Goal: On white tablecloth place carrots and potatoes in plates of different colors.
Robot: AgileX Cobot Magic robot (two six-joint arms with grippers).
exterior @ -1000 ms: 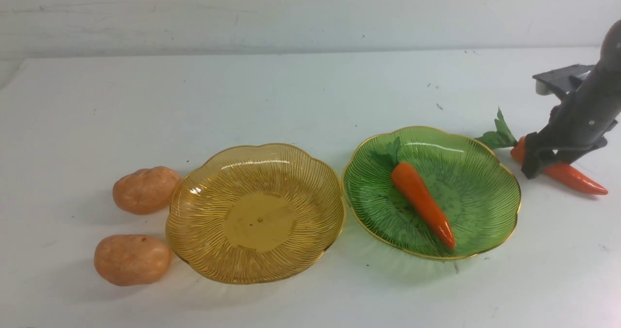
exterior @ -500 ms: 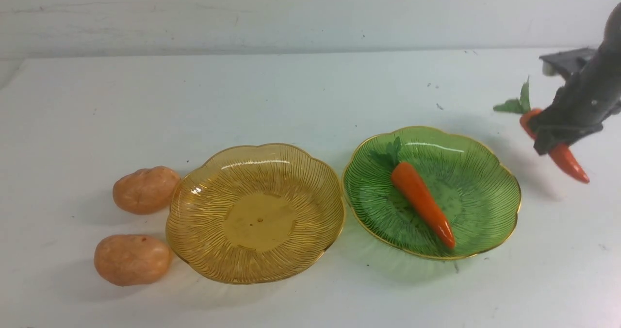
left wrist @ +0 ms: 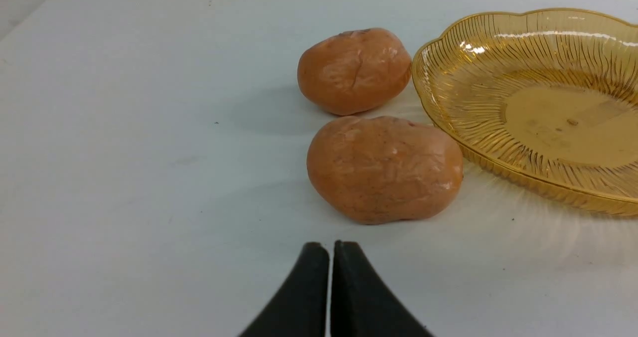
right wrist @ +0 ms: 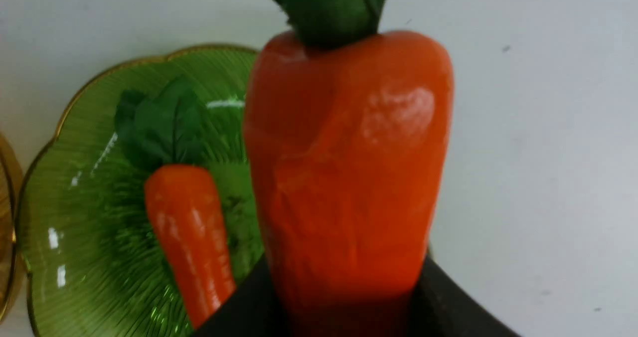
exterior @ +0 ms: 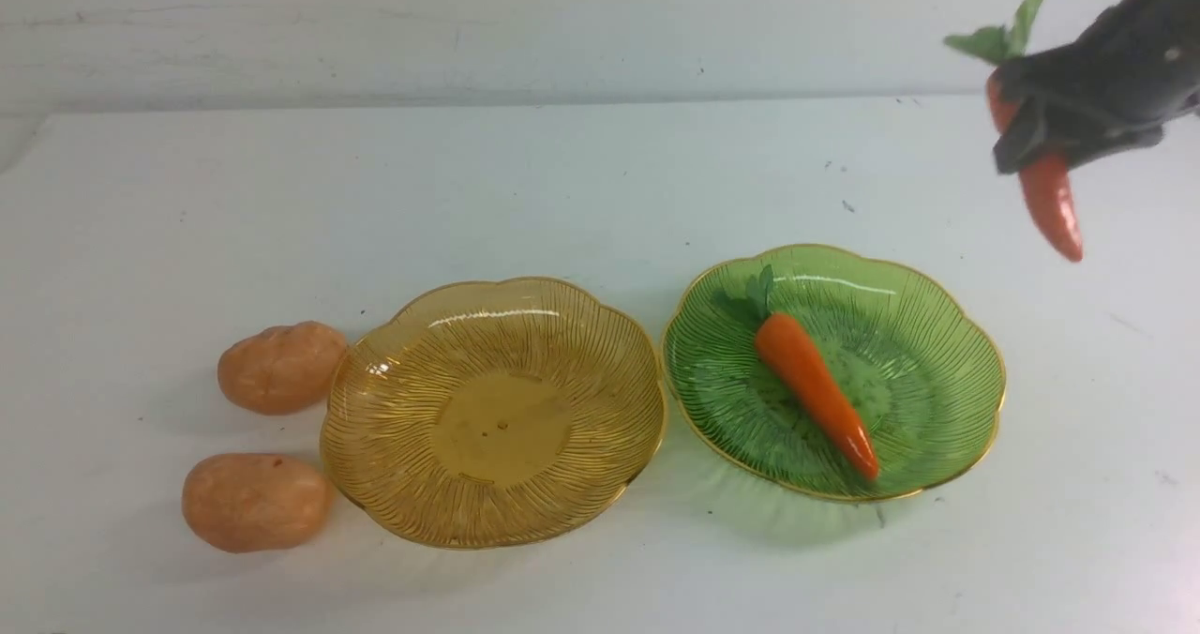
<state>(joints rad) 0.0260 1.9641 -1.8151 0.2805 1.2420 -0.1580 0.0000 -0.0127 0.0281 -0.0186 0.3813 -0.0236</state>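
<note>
The right gripper is closed around the thick upper part of a carrot and holds it in the air, clear of the white tablecloth that covers the bench. Seen from the front, the carrot hangs out of the gripper with its tip toward 5 o'clock, and its green leaves stick out the other side toward 11 o'clock. The gripper and its load sit at about 1 o'clock from the green plate, past the plate's rim.

A second carrot lies inside the green plate, leaves toward 11 o'clock and tip toward 5 o'clock. The yellow plate stands just beside the green one, at its 9 o'clock.

The left gripper is closed on nothing, its tips pressed together well above the cloth. The near potato lies at its 12 o'clock, close but not touching. The far potato is behind it. Both sit beside the yellow plate's rim, at its 8 and 9 o'clock.
</note>
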